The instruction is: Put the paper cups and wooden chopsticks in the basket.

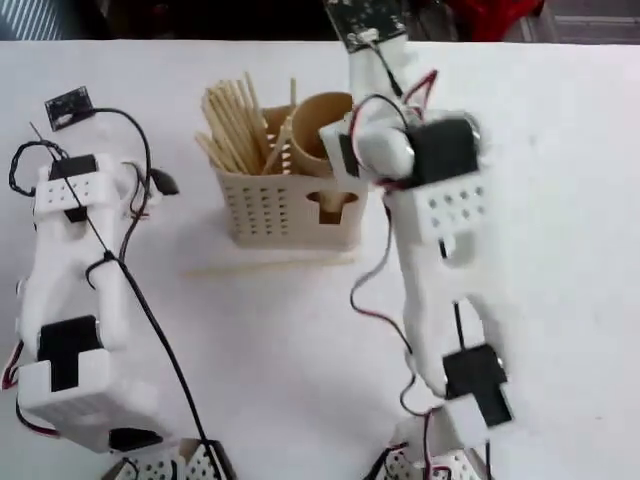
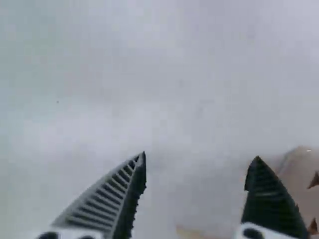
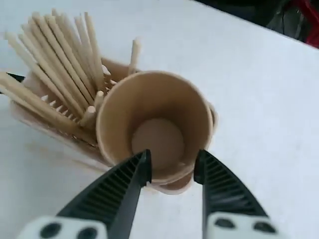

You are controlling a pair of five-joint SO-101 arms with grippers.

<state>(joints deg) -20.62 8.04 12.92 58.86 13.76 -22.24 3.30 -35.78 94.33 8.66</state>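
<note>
While the high view shows a loose chopstick (image 1: 270, 264) at six o'clock of the basket (image 1: 270, 210), the wrist views show both grippers spread: right gripper (image 3: 172, 159) above the paper cup (image 3: 154, 104), left gripper (image 2: 194, 196) above the table (image 2: 149, 74).

White table (image 1: 560, 150), nothing fancy. The basket (image 1: 270, 212) stands on it toward the far side, and one loose chopstick (image 1: 270, 263) lies flat on the tabletop just in front of the basket. There's also a small black board (image 1: 68, 106) off at the far left
</note>
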